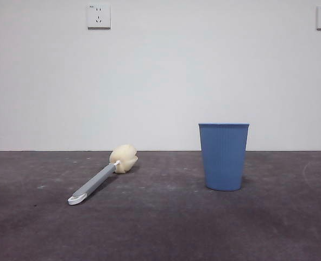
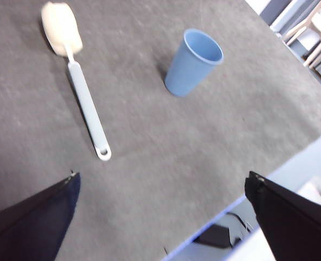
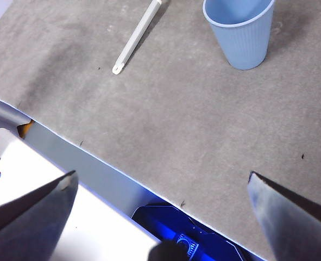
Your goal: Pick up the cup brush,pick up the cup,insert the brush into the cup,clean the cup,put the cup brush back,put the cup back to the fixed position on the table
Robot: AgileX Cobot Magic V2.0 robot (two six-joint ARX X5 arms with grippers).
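Dark grey counter [image 1: 165,228]: brush [image 1: 98,182] lies flat, cup [image 1: 224,156] stands upright, well apart, both untouched. Left gripper [image 2: 163,217] and right gripper [image 3: 160,209] hang spread and empty; judging by this, every step remains.

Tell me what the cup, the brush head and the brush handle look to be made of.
The cup: likely thin plastic, light blue, matte, with fine moulded vertical ribs.
The brush head: seemingly sponge or foam, cream-yellow, with a soft lumpy outline.
The brush handle: probably smooth hard plastic, grey with a white tip.
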